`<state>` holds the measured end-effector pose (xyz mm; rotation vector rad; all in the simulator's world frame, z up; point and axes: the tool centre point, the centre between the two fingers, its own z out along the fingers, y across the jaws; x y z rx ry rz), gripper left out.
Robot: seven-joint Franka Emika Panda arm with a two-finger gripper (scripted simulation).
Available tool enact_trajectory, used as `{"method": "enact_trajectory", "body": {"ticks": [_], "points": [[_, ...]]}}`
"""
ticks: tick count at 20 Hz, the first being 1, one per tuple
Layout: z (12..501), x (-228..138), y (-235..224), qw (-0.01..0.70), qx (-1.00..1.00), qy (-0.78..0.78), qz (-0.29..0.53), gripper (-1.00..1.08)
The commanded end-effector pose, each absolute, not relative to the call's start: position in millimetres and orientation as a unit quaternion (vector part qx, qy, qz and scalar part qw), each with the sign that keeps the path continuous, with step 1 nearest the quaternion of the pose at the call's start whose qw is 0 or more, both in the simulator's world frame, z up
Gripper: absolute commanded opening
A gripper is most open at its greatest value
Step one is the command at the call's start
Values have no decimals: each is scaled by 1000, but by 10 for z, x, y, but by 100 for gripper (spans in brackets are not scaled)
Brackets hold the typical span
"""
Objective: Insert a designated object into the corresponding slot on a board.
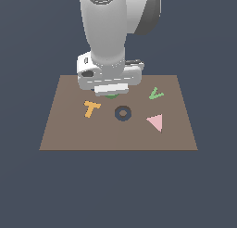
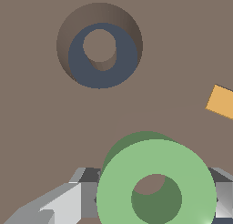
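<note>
The green ring [image 1: 111,96] peeks out just under my gripper [image 1: 111,91], low over the back middle of the brown board [image 1: 69,134]. In the wrist view the ring [image 2: 157,157] fills the space between the two grey fingers [image 2: 84,193] of the gripper [image 2: 154,193], which press on its sides; the gripper is shut on it. The slot [image 1: 122,113], a dark ring-shaped recess with a brown centre, lies a short way in front of the gripper, toward the board's near edge. It also shows in the wrist view as the slot [image 2: 100,50], apart from the ring.
An orange T piece [image 1: 91,108] lies to the exterior view's left of the slot, and its corner [image 2: 221,101] shows in the wrist view. A green V piece [image 1: 156,93] and a pink triangle [image 1: 156,122] lie to the exterior view's right.
</note>
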<state>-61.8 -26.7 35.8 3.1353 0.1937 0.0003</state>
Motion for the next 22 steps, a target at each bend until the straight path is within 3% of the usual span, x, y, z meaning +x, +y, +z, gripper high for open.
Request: {"method": "enact_trajectory", "body": {"ticks": [1, 22], "points": [[364, -564, -296, 0, 994, 113, 0, -100], [390, -58, -295, 1, 853, 522, 1, -100]]}}
